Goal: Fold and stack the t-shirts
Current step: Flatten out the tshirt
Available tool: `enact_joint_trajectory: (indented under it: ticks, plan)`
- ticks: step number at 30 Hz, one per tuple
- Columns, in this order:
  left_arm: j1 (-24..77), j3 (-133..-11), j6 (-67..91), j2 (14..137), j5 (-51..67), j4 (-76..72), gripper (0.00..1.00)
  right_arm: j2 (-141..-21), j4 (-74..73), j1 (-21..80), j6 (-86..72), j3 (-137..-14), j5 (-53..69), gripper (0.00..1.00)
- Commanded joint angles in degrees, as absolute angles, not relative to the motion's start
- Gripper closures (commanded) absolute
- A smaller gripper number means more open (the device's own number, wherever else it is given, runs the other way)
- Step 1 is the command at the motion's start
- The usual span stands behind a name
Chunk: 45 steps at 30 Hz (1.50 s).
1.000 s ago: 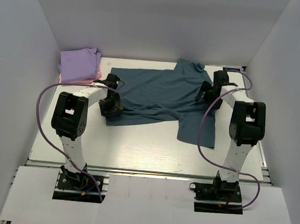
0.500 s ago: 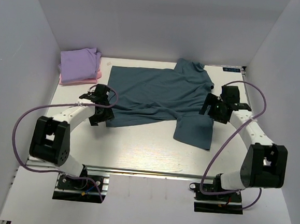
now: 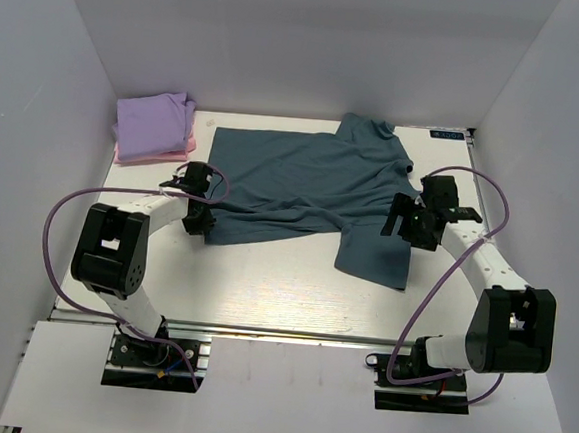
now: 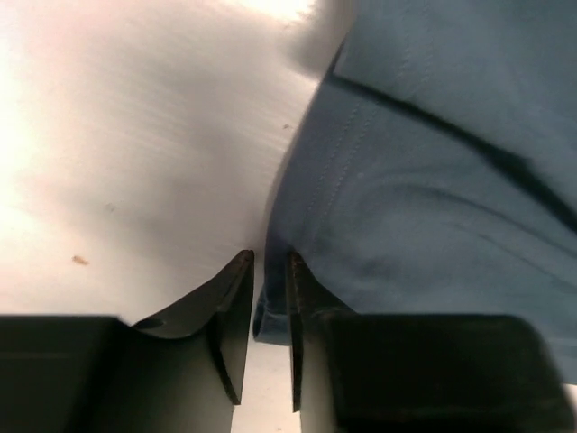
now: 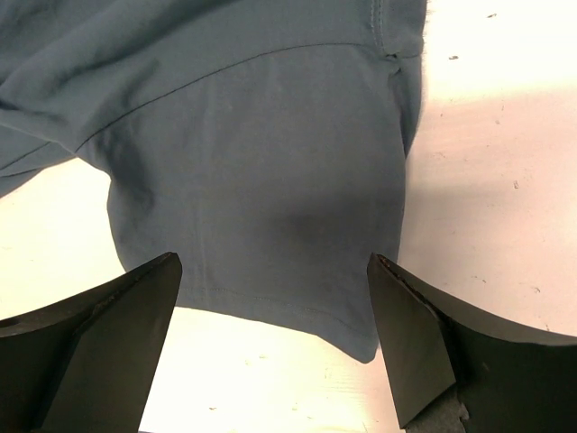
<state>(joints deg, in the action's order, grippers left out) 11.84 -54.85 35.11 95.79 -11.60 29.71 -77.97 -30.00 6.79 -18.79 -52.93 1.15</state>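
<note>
Spread flat on table (image 3: 264, 285): teal t-shirt (image 3: 302, 182). Far left corner: lavender t-shirt (image 3: 155, 118) folded atop pink t-shirt (image 3: 186, 148). From above, jaws hidden under wrists. Left wrist view alone: left gripper (image 4: 268, 257) nipped narrow on teal hem. Right wrist view: right gripper (image 5: 272, 262) gaping over sleeve, holding nothing.

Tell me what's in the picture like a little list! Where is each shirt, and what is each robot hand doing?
blue shirt: spread out in the middle of the table, not folded
purple shirt: folded, far left corner, lying on the pink shirt
pink shirt: folded, only its edge peeks out
left gripper: almost shut, pinching the blue shirt's near left edge
right gripper: wide open over the blue shirt's sleeve, holding nothing
</note>
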Motion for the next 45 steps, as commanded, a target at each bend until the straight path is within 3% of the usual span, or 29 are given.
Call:
enact_joint_trajectory:
  ticks: [1, 5, 10, 24, 45]
  plan:
    - [11.60, -54.06, 34.72, 95.80, -9.58, 26.37, 0.71, -77.08, -30.32, 6.68, -17.49, -53.17, 0.97, 0.11]
    - [11.60, -54.05, 34.72, 95.80, -8.53, 25.84, 1.00, -76.64, -31.11, 7.03, -17.58, -52.47, 1.40, 0.11]
    - [11.60, -55.90, 34.72, 92.91, -6.77, 28.65, 1.00, -75.41, -32.34, 7.56, -18.19, -50.63, 0.97, 0.11]
    - [12.13, -55.28, 33.13, 67.86, -4.48, 32.17, 1.00, -71.46, -38.32, 7.65, -26.63, -43.42, -3.95, 0.11]
    - [11.60, -57.12, 32.08, 66.97, 2.02, 26.55, 1.00, -76.20, -30.68, 8.00, -28.74, -35.07, 3.87, 0.20]
